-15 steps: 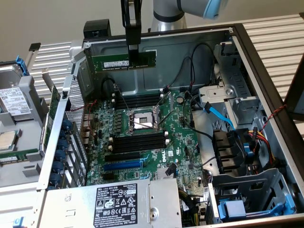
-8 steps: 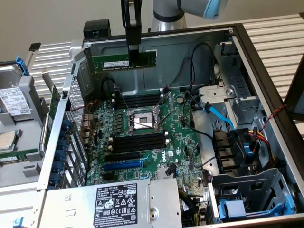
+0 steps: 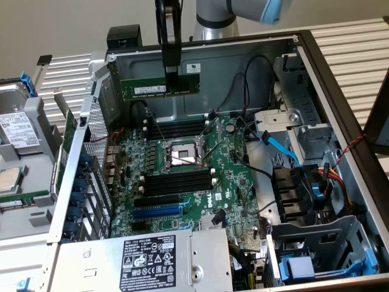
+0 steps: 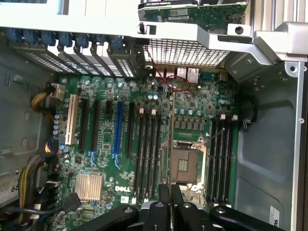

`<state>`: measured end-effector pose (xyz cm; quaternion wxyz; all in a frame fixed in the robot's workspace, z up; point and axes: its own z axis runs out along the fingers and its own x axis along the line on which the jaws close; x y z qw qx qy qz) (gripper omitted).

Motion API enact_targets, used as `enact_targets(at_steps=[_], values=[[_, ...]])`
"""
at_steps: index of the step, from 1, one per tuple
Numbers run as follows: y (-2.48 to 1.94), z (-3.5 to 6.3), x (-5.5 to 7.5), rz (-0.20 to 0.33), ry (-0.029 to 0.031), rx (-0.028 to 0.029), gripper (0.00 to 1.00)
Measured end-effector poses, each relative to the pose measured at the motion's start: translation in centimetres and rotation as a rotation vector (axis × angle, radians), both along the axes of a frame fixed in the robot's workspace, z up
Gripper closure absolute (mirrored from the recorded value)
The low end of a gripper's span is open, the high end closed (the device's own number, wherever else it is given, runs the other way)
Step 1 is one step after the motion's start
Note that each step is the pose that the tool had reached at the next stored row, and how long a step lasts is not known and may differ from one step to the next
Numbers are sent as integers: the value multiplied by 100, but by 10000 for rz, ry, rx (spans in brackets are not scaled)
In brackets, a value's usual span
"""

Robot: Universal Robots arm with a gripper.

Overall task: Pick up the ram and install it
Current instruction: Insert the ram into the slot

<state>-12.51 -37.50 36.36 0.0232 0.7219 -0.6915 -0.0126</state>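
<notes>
We are finding the gripper [image 3: 172,79] clamped on the ram [image 3: 146,88], pinching its top edge slightly right of mid-length, in the upper centre of the exterior frame. The thin, flat green stick with its pale label is hanging level and on edge, an attitude we judge matched to the long, narrow black plastic memory slots [image 3: 179,184]. It is hanging clear above the green motherboard [image 3: 234,182], where those slots are flanking the metal-framed CPU socket [image 3: 182,155].
</notes>
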Motion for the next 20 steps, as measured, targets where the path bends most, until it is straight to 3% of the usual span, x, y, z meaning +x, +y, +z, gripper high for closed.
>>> enact_targets(at_steps=[3,6,7,10,11,16,20], values=[[-26,-30,0,-3,54,-4,87],[-30,-51,0,-5,56,-39,87],[-30,-55,0,-4,52,-78,87],[-30,-67,0,-4,-3,-277,87],[-30,-69,0,-5,-20,-299,87],[-30,-71,0,-5,-20,-301,87],[-30,-114,-4,-94,-88,-300,87]])
